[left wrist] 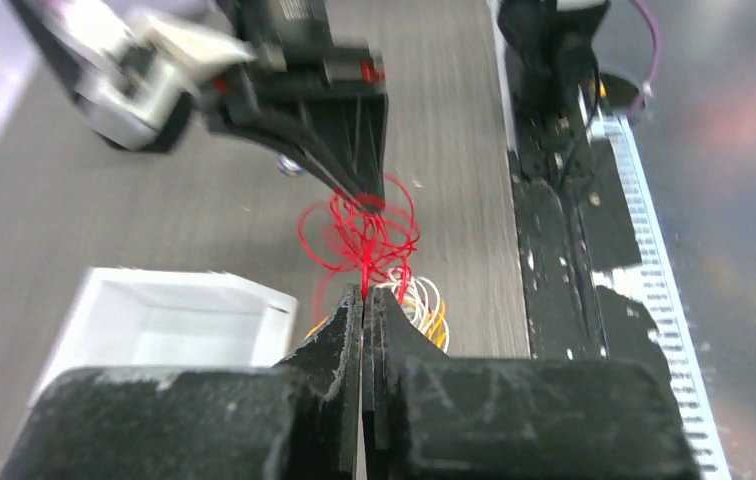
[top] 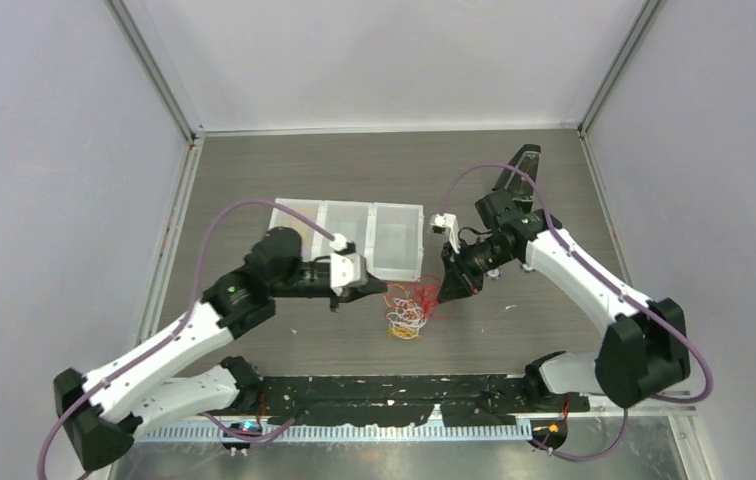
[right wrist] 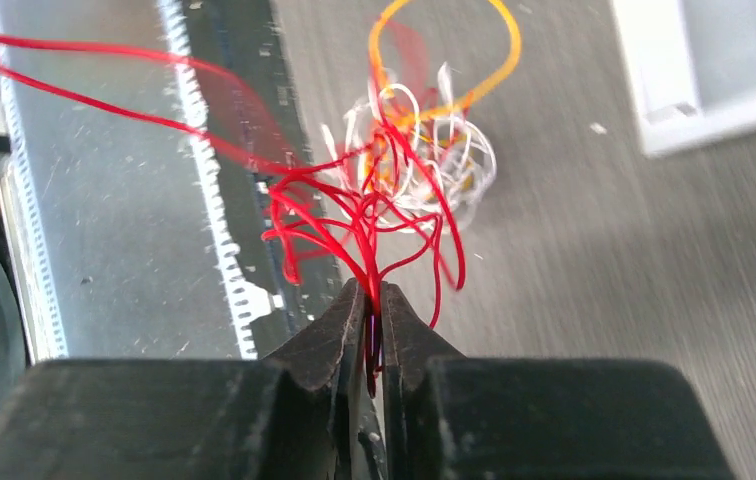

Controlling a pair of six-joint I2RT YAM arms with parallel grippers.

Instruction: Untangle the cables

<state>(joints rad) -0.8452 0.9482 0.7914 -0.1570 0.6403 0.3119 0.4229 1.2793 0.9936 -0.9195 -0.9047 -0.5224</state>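
Note:
The cables point(top: 412, 308) lie as one small tangle of red, white and yellow-orange wire on the table between both arms. My left gripper point(left wrist: 364, 292) is shut on a thin red cable strand or two, with white and orange loops point(left wrist: 426, 312) just beside its tip. My right gripper point(right wrist: 374, 288) is shut on other red strands point(right wrist: 354, 215) of the same tangle, and the white loops point(right wrist: 439, 150) and an orange loop point(right wrist: 509, 40) lie beyond it. In the top view the left gripper point(top: 384, 291) and right gripper point(top: 448, 293) face each other across the tangle.
A white three-compartment tray point(top: 349, 240) stands just behind the left gripper and the tangle. Black tape point(top: 394, 400) and a toothed white strip point(top: 354, 432) run along the near edge. A black stand point(top: 524, 165) sits at the back right.

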